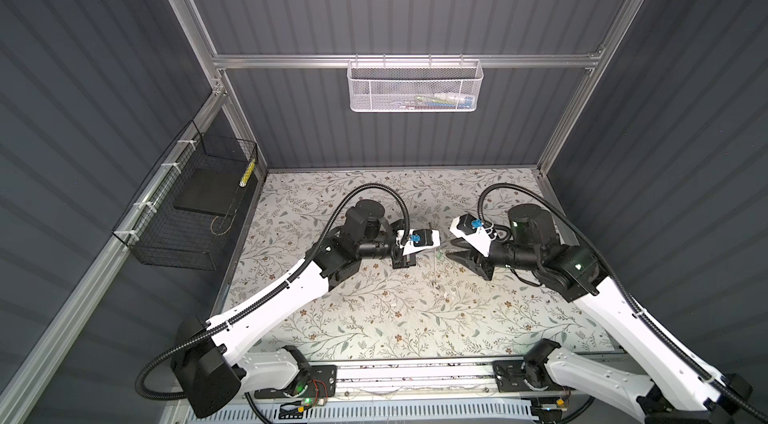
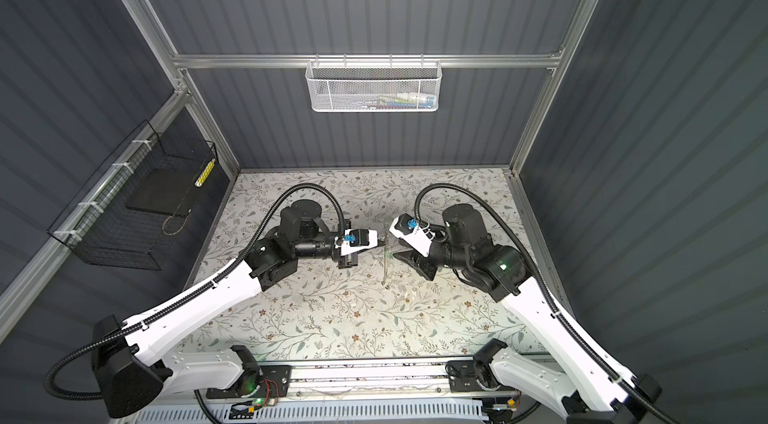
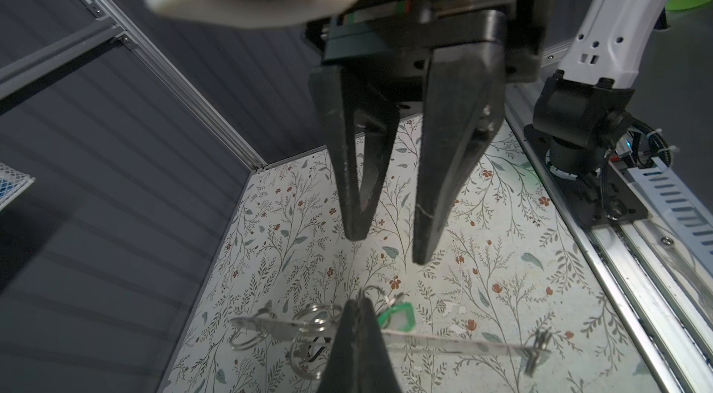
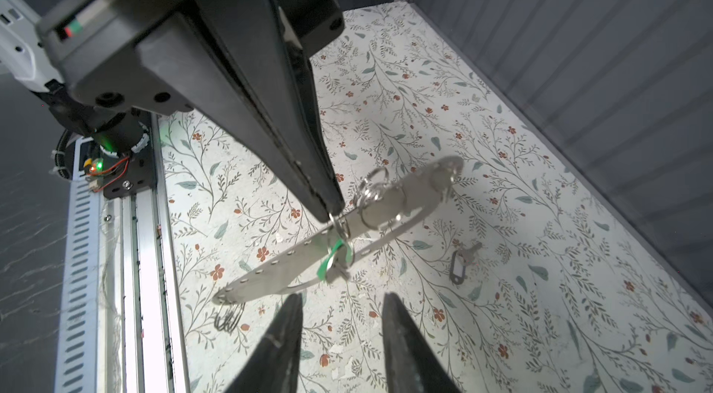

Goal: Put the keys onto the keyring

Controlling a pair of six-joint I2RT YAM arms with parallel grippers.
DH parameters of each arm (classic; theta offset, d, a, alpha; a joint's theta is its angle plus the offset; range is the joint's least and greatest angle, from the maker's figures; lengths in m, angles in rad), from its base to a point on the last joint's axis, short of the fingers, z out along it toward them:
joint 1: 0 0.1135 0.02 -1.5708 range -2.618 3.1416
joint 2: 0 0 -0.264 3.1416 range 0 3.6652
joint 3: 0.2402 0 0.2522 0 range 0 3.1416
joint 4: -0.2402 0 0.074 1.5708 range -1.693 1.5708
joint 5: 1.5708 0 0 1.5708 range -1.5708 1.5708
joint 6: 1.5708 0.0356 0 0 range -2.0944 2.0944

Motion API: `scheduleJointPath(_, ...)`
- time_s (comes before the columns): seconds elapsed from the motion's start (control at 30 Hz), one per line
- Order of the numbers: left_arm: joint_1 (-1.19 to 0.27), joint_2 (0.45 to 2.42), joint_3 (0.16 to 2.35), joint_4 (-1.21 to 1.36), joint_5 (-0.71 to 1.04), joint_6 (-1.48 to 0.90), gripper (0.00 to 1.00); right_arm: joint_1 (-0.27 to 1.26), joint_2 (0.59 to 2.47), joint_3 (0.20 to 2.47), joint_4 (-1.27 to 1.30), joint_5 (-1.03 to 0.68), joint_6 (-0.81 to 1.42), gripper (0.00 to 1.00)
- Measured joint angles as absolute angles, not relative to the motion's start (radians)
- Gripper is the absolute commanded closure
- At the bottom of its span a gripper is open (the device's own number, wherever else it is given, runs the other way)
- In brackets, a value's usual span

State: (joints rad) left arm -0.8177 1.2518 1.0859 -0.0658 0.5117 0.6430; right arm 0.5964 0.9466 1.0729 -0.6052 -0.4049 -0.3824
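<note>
L gripper point(image 4: 332, 213) angles in close to the cam, jaws pressed together, tips pinching the thin metal ring of the keyring point(image 4: 336, 256); its green tag dangles just under the tips. R gripper point(image 4: 342, 296) in the foreground, jaws apart w/ nothing betw. them, near the tag but not touching. Long metal strip point(image 4: 270, 275) w/ a row of holes slants past the ring; split rings point(image 4: 372, 188) bunched on it. On the floral mat point(image 4: 501, 82), well apart: dark tag point(image 4: 458, 269) w/ a key point(image 4: 472, 250).
</note>
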Motion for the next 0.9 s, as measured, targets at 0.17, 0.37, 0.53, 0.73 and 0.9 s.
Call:
scheduleJointPath(0.17,-0.818,1.224,1.03,0.049,0.493,0.555,1.0,0.596,0.902,0.997,-0.538,-0.386,-0.329,0.59)
scheduleJointPath(0.37,-0.818,1.221,1.003,0.156,0.488,0.478,1.0,0.598,0.938,0.976,-0.458,-0.403,-0.276,0.58)
scheduleJointPath(0.53,-0.818,1.221,0.982,0.212,0.481,0.434,1.0,0.605,0.977,0.976,-0.412,-0.411,-0.267,0.58)
scheduleJointPath(0.73,-0.818,1.221,0.972,0.266,0.471,0.396,1.0,0.61,0.995,0.976,-0.348,-0.419,-0.257,0.61)
scheduleJointPath(0.9,-0.818,1.222,0.962,0.302,0.464,0.368,1.0,0.612,1.008,0.976,-0.311,-0.392,-0.239,0.68)
